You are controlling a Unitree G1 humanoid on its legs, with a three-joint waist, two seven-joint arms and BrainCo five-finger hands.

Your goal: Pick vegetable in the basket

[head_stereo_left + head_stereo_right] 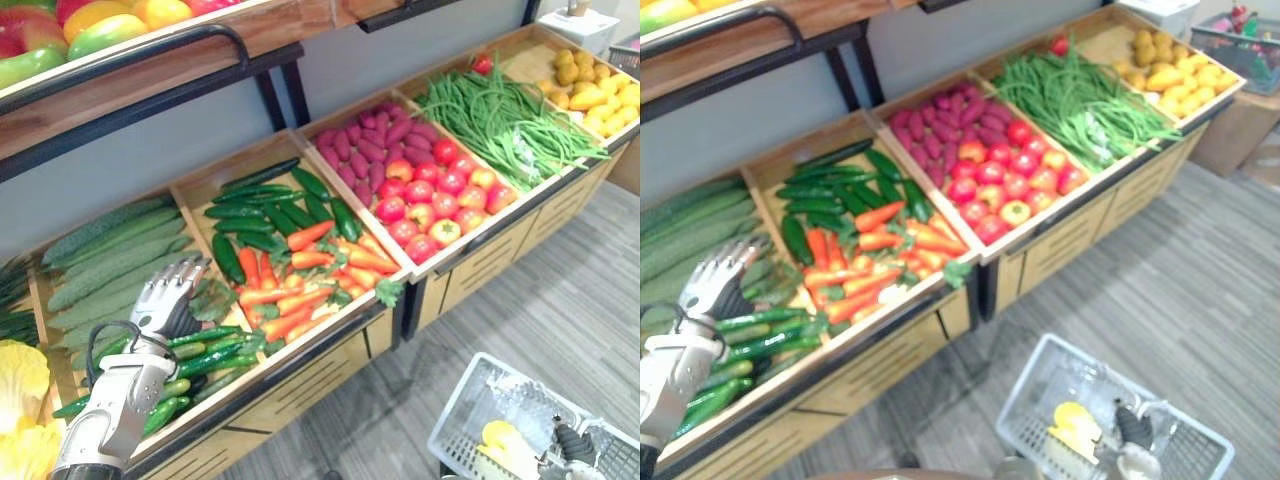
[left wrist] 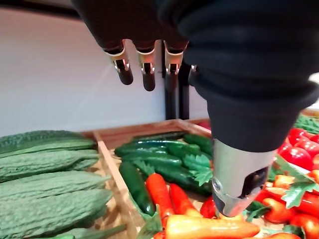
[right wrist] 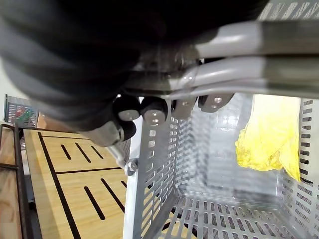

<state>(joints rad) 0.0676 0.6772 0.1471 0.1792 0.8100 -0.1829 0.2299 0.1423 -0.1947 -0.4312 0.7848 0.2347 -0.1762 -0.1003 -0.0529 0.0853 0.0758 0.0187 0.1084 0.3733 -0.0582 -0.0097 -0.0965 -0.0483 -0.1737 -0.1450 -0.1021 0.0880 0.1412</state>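
left hand [image 1: 165, 298] relaxed by cucumbers [image 1: 205, 352] | right hand [image 1: 572, 447] holding basket [image 1: 463, 408]

Silver robot hand [image 1: 168, 296]; blk ribbed cover [image 2: 249, 64]

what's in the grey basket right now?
One yellow leafy vegetable lies inside the grey perforated plastic basket. The right hand, curled round the basket's metal handle, covers part of the bottom, so anything under it cannot be seen.

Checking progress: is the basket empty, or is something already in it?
Not empty: a yellow leafy item lies inside the grey basket, whose handle the right hand grips.
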